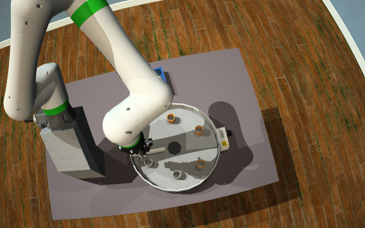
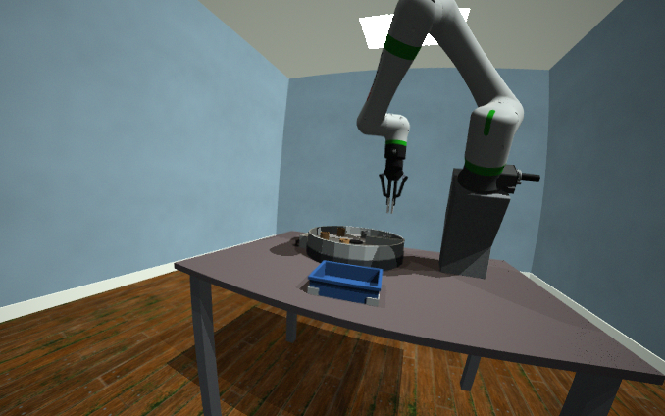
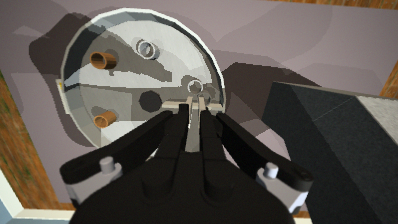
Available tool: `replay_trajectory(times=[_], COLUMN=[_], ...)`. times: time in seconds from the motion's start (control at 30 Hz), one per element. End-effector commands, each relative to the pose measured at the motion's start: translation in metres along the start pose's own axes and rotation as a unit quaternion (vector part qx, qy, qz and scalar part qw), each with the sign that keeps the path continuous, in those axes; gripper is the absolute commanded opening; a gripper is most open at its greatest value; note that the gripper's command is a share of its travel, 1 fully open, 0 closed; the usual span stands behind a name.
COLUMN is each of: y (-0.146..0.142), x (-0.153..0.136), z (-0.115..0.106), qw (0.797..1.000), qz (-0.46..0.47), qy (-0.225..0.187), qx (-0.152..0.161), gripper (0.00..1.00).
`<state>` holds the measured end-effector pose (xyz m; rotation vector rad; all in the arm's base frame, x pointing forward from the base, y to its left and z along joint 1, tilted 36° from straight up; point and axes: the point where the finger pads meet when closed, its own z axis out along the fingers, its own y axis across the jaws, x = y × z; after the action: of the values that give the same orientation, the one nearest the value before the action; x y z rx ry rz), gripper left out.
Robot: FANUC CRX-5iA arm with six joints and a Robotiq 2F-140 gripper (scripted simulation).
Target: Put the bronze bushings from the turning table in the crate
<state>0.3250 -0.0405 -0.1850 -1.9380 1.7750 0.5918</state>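
Observation:
My gripper (image 1: pixel 142 156) (image 2: pixel 389 209) (image 3: pixel 195 104) is shut with nothing between its fingertips, high above the turning table (image 1: pixel 177 189) (image 2: pixel 356 254) (image 3: pixel 131 9), near its pedestal side. Three bronze bushings stand on the table: one (image 1: pixel 171 122) on the crate side, one (image 1: pixel 198 134) (image 3: pixel 109 119) by the labelled box, one (image 1: pixel 200 167) (image 3: pixel 109 61) further round. One steel bushing (image 1: pixel 176 178) (image 3: pixel 154 48) stands between that and another steel bushing (image 1: pixel 148 166) (image 3: pixel 195 81) below the fingertips. A third, shaded, is partly hidden beside it. The blue crate (image 1: pixel 158 69) (image 2: pixel 343 293) shows no bushing in its visible part.
A pale bar (image 1: pixel 157 151) (image 3: pixel 172 105) reaches over the turning table from its rim towards the dark hub (image 1: pixel 174 147) (image 3: pixel 150 101). A labelled box (image 1: pixel 223 139) sits at the rim opposite the arm's pedestal (image 1: pixel 68 152) (image 2: pixel 472 237) (image 3: pixel 320 150). The arm hides most of the crate in the top view.

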Motion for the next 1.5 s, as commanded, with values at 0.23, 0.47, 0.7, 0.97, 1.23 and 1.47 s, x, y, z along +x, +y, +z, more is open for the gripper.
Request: replay_trajectory(times=[0.23, 0.47, 0.7, 0.97, 1.23, 1.47], y=[-0.0001, -0.0001, -0.0001, -0.0001, -0.0001, -0.0001], x=[0.0002, 0.0002, 0.0002, 0.0002, 0.0002, 0.0002], z=[-0.0002, -0.0002, -0.0002, -0.0002, -0.0002, -0.0002], qw=[1.0, 1.0, 1.0, 1.0, 1.0, 1.0], qz=[0.0, 0.0, 0.0, 0.0, 0.0, 0.0], qy=[0.0, 0.0, 0.0, 0.0, 0.0, 0.0], qx=[0.0, 0.0, 0.0, 0.0, 0.0, 0.0], gripper=[0.07, 0.1, 0.1, 0.1, 0.1, 0.1])
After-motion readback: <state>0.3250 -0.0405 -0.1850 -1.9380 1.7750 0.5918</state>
